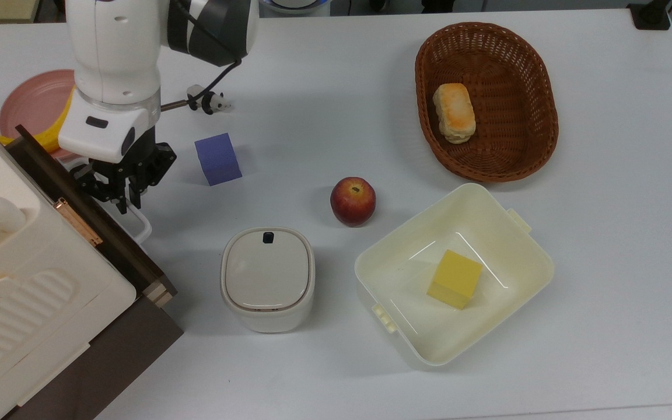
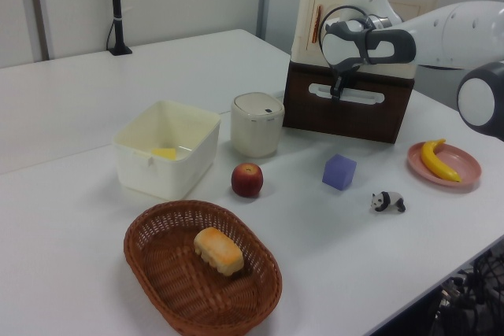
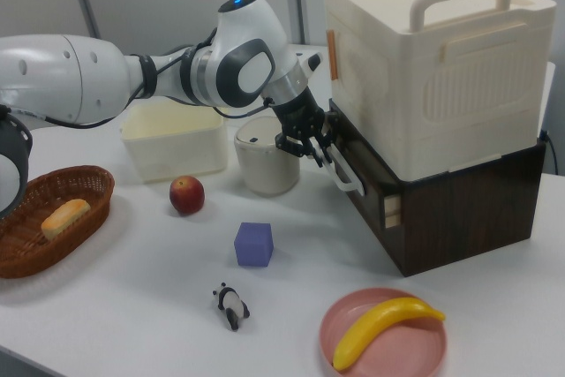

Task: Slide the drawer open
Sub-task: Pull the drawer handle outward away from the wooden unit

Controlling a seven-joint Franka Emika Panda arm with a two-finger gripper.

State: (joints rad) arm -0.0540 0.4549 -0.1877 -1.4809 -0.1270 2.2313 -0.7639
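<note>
The drawer is the dark brown bottom part of the cabinet at the top view's left, pulled out a little, with a strip of light plywood edge showing at its near corner. Its white loop handle sticks out from the front panel. My gripper points down at the handle's upper end and is shut on it. In the left view the gripper hangs over the handle on the brown front. In the right view the gripper grips the handle of the drawer.
A purple cube lies just right of the gripper, with a panda figurine behind it. A lidded white pot, an apple and a cream tub holding a yellow block stand farther right. A pink plate with a banana sits behind the cabinet.
</note>
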